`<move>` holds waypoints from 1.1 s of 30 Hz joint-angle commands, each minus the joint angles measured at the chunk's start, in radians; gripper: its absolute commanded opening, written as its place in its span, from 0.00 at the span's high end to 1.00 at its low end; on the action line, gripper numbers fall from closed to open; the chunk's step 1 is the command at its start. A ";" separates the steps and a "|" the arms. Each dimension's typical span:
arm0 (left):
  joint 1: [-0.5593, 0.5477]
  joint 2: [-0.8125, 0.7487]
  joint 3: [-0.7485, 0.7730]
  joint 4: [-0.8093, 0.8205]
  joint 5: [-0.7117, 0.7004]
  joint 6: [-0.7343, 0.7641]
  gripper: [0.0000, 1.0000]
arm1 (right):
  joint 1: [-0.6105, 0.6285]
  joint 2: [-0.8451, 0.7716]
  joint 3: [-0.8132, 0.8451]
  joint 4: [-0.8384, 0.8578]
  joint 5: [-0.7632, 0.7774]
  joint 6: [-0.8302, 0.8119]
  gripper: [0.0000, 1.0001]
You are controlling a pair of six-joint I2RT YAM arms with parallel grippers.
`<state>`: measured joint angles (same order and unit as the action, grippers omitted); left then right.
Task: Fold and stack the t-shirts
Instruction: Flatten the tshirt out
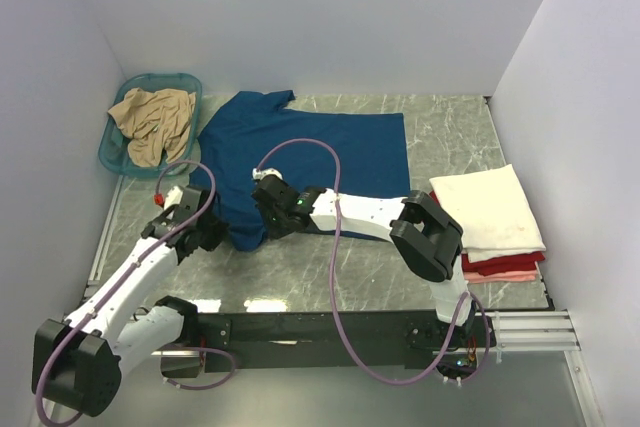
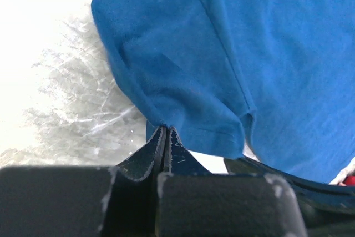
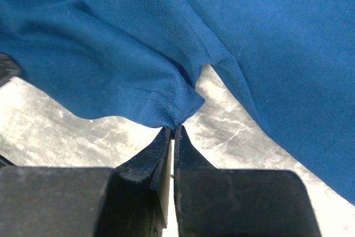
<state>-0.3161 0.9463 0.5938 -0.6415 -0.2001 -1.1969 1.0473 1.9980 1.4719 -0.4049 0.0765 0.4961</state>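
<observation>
A dark blue t-shirt (image 1: 320,152) lies spread on the marble table, neck toward the basket. My left gripper (image 1: 207,230) is shut on its near sleeve edge; in the left wrist view the sleeve hem (image 2: 183,120) is pinched at the fingertips (image 2: 165,131). My right gripper (image 1: 266,219) is shut on the same sleeve's other corner; the right wrist view shows the hem (image 3: 166,109) clamped between the tips (image 3: 173,131). A tan t-shirt (image 1: 152,122) lies crumpled in the basket. A folded cream-white shirt (image 1: 490,207) tops a stack with red (image 1: 505,264) and pink (image 1: 500,275) ones at the right.
The teal plastic basket (image 1: 117,155) stands at the back left corner. White walls enclose the table on three sides. A purple cable (image 1: 300,147) loops over the blue shirt. The black rail (image 1: 320,327) runs along the near edge.
</observation>
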 commanded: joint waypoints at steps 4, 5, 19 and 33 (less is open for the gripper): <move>0.003 0.037 0.118 -0.106 0.004 0.065 0.99 | -0.007 -0.062 -0.013 0.003 -0.026 -0.024 0.99; 0.012 0.045 0.136 -0.112 0.005 0.071 0.99 | -0.006 -0.065 -0.021 0.003 -0.030 -0.027 0.99; 0.141 0.368 0.273 0.034 0.208 0.240 0.99 | -0.030 -0.013 0.033 -0.001 -0.066 -0.036 0.98; 0.169 0.465 0.341 0.109 0.240 0.324 0.51 | -0.110 0.081 0.070 0.017 -0.127 -0.019 0.98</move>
<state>-0.1497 1.4609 0.9169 -0.5556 0.0238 -0.9096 0.9504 2.0579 1.5078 -0.4072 -0.0204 0.4744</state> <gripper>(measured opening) 0.463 0.052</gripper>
